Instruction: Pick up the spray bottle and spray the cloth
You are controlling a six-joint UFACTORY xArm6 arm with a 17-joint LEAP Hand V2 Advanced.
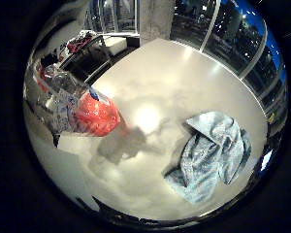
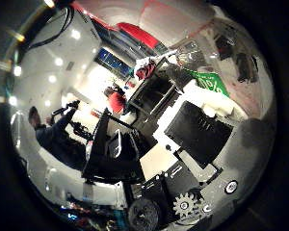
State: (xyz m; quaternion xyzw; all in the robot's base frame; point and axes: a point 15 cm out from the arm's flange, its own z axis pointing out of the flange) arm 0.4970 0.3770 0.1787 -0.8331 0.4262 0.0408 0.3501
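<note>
In the little finger side palm view an orange-red spray bottle (image 1: 95, 115) sits close to the palm, with clear plastic and white and blue labels. Its shadow falls on the white table (image 1: 175, 83) below it, so it seems held above the surface. A blue-grey cloth (image 1: 211, 148) lies crumpled on the table, away from the bottle. The thumb side palm view shows my hand's black and white fingers (image 2: 183, 135) bent across the picture, with a gear at their base.
The table's far edge meets a windowed wall (image 1: 233, 39). Boxes and clutter (image 1: 87, 47) stand past the table near the bottle. The thumb side palm view looks up at a ceiling with lights (image 2: 48, 58).
</note>
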